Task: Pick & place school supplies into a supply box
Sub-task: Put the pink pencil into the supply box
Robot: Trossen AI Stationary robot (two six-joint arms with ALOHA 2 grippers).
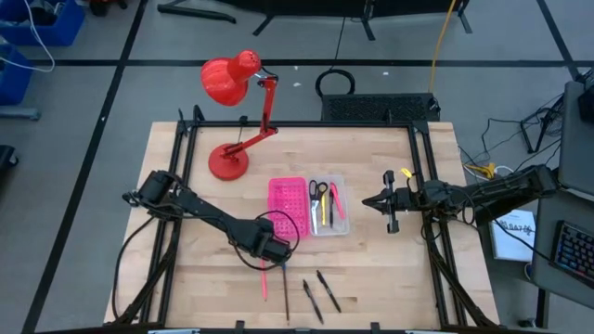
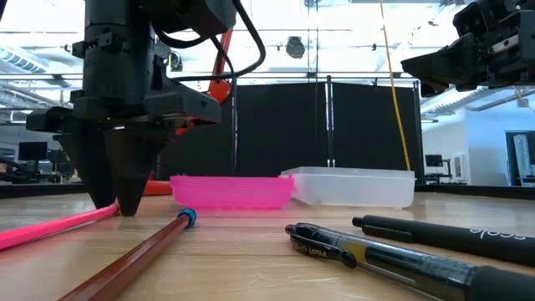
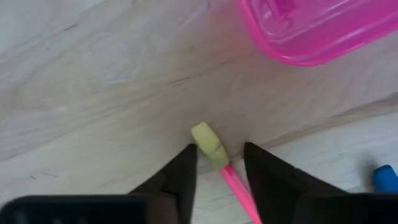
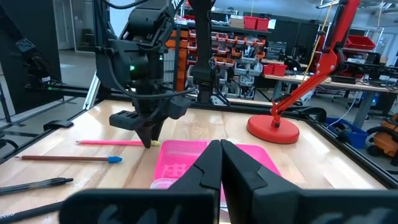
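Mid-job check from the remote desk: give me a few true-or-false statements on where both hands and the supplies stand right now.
1. The left hand straddles the pink pencil, its fingers on either side near the eraser end. True.
2. The pink pencil is lifted clear of the table. False: in the low view it lies on the wood.
3. The right hand is shut and holds nothing. True.
4. The box holds no supplies. False: scissors and thin pens lie in its clear half.
5. Two black pens lie on the table outside the box. True.
6. The red lamp stands inside the box. False: it stands on the table beside it.
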